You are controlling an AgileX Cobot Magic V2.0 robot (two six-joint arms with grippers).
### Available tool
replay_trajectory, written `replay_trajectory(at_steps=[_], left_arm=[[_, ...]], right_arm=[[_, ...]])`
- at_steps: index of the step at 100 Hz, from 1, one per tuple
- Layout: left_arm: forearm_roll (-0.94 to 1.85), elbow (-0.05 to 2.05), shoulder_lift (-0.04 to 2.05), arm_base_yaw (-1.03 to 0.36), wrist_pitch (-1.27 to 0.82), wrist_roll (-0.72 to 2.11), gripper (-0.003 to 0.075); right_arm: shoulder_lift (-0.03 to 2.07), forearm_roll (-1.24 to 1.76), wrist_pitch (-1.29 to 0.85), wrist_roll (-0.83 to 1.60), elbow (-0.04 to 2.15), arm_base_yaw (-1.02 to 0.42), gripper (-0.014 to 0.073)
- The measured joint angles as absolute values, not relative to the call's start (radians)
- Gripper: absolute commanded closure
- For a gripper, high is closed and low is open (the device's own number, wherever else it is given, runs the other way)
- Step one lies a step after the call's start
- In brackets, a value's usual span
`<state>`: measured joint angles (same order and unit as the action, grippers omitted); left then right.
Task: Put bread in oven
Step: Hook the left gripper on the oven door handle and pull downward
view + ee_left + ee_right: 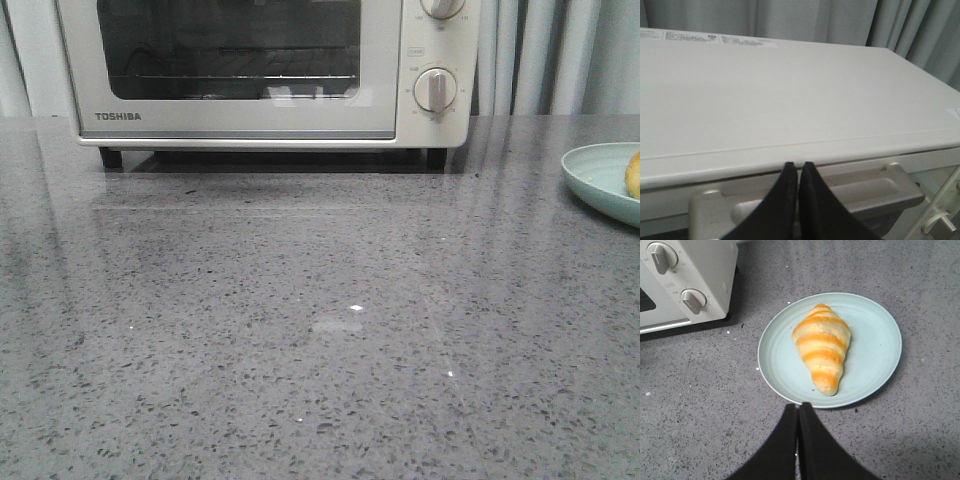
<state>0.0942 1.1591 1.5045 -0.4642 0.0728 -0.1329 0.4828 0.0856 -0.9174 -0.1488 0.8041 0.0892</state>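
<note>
The cream-white oven [260, 70] stands at the back of the table with its glass door shut; a wire rack shows behind the window. From above, the left wrist view shows the oven top [790, 95] and the door handle [875, 192]. My left gripper [797, 165] is shut and empty, its tips over the front edge of the oven top, above the handle. The bread [822, 346], a striped golden croissant, lies on a pale green plate [875, 330]; a sliver of the bread [633, 175] shows at the front view's right edge. My right gripper [798, 406] hovers shut and empty just short of the plate's rim.
Two round knobs [436, 90] sit on the oven's right panel, also seen as knobs [692, 300] in the right wrist view. The plate [600, 175] rests on the table to the oven's right. Grey speckled countertop [320, 330] stretches before the oven. Curtains hang behind.
</note>
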Motion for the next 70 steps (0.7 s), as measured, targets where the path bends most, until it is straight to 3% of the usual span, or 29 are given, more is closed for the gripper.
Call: replay_trajectory(at_steps=[33,70], left_arm=[[0.092,1.172,1.543,-0.464,0.092,-0.131,0.0741],[0.089,1.188,1.531,-0.464,-0.043,-0.129,0.0741]], right_arm=[[0.483,0.086,-0.917,-0.149,0.804,0.089,0.0650],[0.483,0.087,-0.909,-0.149,0.804,0.089,0.0650]])
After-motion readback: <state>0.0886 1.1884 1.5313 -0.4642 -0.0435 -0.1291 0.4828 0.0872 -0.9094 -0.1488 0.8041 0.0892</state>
